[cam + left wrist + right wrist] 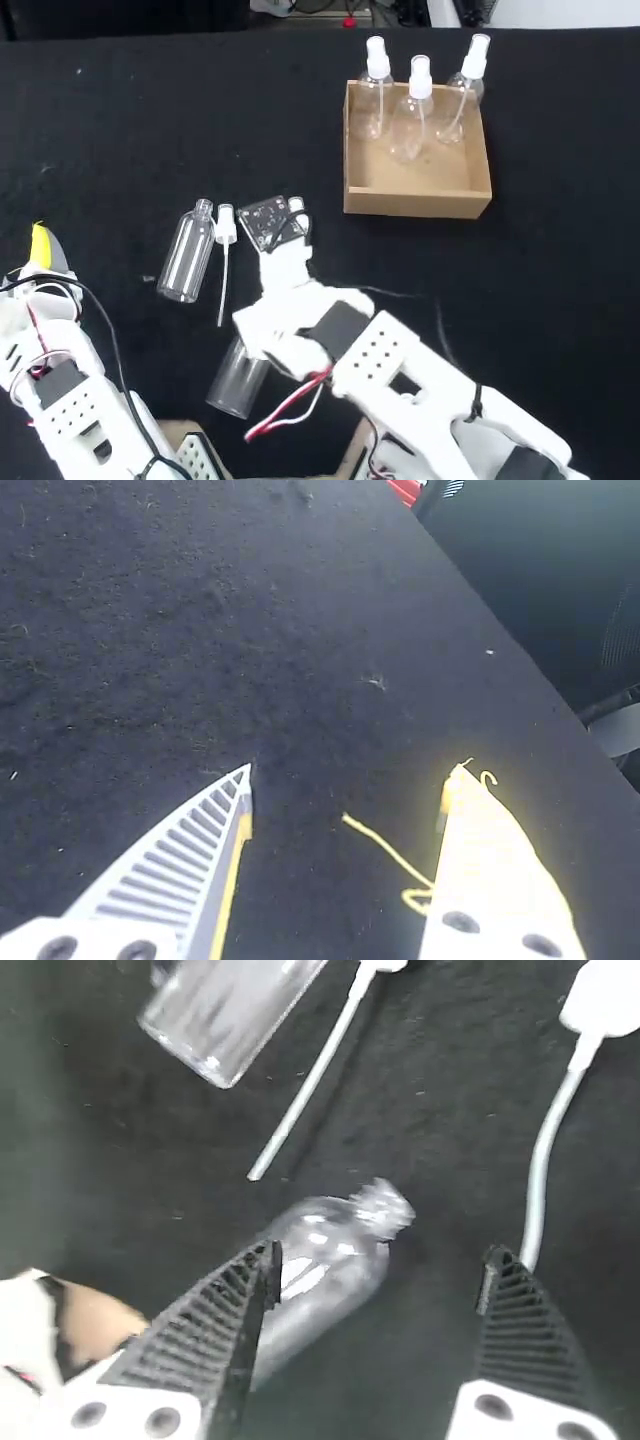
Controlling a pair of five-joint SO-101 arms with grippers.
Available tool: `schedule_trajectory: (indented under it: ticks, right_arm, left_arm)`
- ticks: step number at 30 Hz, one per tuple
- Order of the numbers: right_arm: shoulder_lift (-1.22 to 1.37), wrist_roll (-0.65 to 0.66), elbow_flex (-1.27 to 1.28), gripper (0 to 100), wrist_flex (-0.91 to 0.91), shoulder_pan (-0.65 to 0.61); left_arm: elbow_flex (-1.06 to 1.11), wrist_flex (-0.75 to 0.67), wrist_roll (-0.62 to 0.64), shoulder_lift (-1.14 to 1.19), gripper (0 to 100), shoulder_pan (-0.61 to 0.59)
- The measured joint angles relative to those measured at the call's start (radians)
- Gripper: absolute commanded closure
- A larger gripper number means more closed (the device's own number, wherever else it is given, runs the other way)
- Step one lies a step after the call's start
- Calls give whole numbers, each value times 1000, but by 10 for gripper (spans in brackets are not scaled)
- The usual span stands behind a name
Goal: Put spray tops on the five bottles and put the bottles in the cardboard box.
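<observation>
A cardboard box (415,200) at the back right holds three capped bottles (413,110). A topless clear bottle (188,250) lies left of centre, with a loose spray top (224,235) beside it. A second topless bottle (237,377) lies nearer the front, its neck under the right arm (300,300). My right gripper (380,1260) hangs open over that bottle (330,1255), its neck between the fingers and untouched. Another spray top (600,1000) lies close by, also seen as a white spray top (297,205). My left gripper (355,770) is open over bare cloth at the front left (45,252).
Black cloth covers the table (120,120). Its far edge runs along the back, with a red item (347,20) beyond it. The arm bases (190,455) stand at the front edge. Open cloth stretches across the left and the far right.
</observation>
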Motion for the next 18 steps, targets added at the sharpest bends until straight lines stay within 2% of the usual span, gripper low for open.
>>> schedule_trajectory:
  ticks: [8,15,18]
  right_arm:
    - [0,-29,83,701,-141,-77]
    - [0,-29,178,701,-275,-81]
    - [0,-84,178,701,-287,-81]
  left_arm:
    - [0,0,0,0,708,3]
    - [0,0,0,0,708,15]
    - [0,0,0,0,708,15]
